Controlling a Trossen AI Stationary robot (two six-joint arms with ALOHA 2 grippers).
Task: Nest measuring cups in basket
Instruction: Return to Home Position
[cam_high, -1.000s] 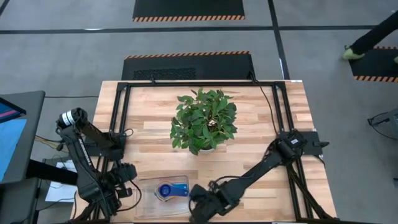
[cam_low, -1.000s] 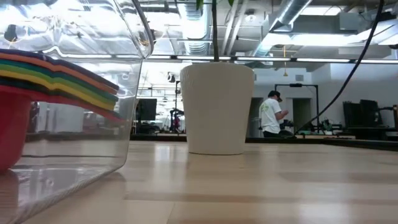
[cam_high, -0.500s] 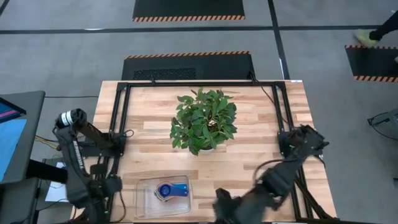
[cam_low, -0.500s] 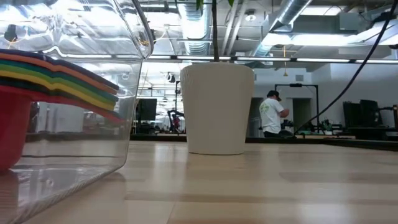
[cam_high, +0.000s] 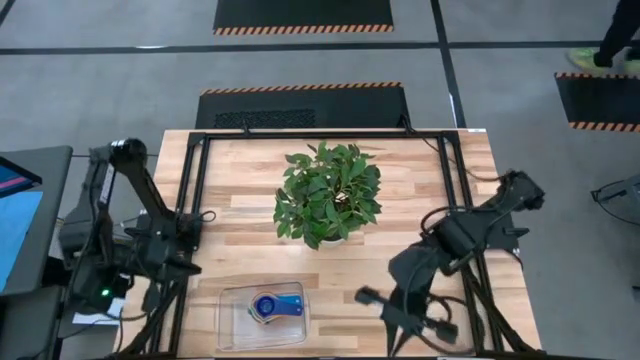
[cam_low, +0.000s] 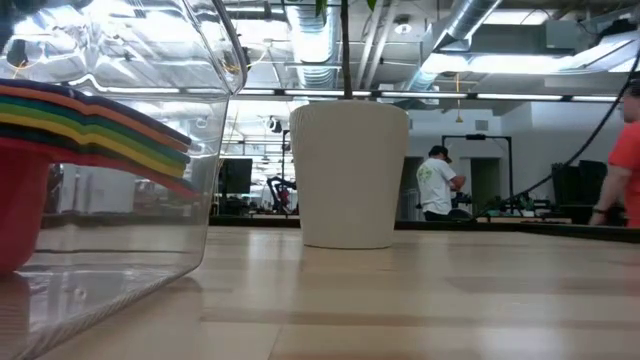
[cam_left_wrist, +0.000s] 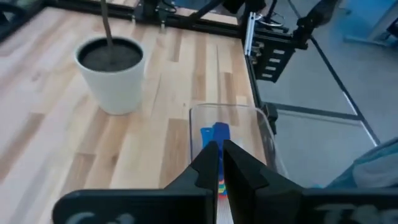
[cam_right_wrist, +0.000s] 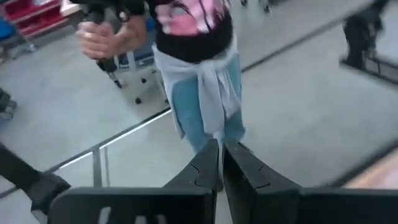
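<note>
The measuring cups (cam_high: 266, 306) sit stacked in the clear basket (cam_high: 232, 300) at the tabletop's (cam_high: 250, 250) front edge (blue on top). The left gripper (cam_left_wrist: 219, 146) is pinched together off to the basket's left. The right gripper (cam_right_wrist: 221, 144), slightly open, points away from the tabletop.

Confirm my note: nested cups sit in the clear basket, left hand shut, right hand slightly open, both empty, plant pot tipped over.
One error: the low view shows the plant pot standing upright. Otherwise right: nested cups in the clear basket, left hand shut, right hand slightly open, both empty.
</note>
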